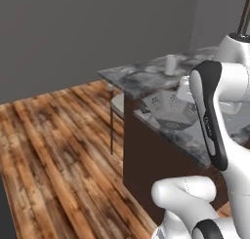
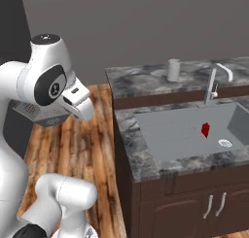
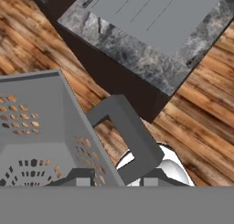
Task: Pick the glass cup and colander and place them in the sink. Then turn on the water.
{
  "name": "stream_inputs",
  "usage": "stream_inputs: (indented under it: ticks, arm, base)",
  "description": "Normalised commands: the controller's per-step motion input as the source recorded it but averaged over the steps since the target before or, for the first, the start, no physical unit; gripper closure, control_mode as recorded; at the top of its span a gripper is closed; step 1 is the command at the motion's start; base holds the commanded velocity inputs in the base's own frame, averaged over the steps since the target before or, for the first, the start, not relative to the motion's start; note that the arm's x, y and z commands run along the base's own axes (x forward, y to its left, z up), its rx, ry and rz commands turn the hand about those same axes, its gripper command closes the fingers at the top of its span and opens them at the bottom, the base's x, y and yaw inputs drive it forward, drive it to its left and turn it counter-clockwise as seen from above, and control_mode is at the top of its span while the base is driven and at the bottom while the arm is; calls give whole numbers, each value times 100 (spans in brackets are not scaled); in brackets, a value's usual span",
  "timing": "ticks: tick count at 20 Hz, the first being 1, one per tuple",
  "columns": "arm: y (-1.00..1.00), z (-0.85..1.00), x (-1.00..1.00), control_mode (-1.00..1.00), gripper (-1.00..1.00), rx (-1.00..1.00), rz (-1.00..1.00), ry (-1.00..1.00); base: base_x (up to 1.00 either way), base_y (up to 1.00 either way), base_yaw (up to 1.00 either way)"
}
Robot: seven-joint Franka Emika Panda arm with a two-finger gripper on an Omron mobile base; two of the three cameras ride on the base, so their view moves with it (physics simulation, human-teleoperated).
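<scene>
The gripper [image 3: 112, 181] is cut off at the bottom of the hand view, its fingertips clamped on the wall of the colander [image 3: 41, 131] beside its loop handle, with the colander's left part running out of frame. In the right base view the arm is bent high at the left of the frame, largely hiding the colander [image 2: 41, 114] held in the air over the wooden floor [image 2: 82, 140], left of the counter. At centre right the sink [image 2: 180, 130] holds a small red cylinder [image 2: 205, 129], and the glass cup [image 2: 173, 70] stands on the countertop [image 2: 141, 79] at upper centre, left of the faucet [image 2: 214, 84].
</scene>
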Motion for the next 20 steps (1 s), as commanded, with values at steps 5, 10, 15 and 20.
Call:
stream_inputs:
  ticks: [5, 10, 15, 20]
  arm:
    - [0, 0, 0, 100, 100, 0, 0, 0]
    - [0, 0, 0, 100, 100, 0, 0, 0]
    - [0, 0, 0, 100, 100, 0, 0, 0]
    - [0, 0, 0, 100, 100, 0, 0, 0]
  base:
    - [-52, -45, 9]
    - [6, -42, 33]
    - [-5, -60, 28]
    - [-32, -96, 13]
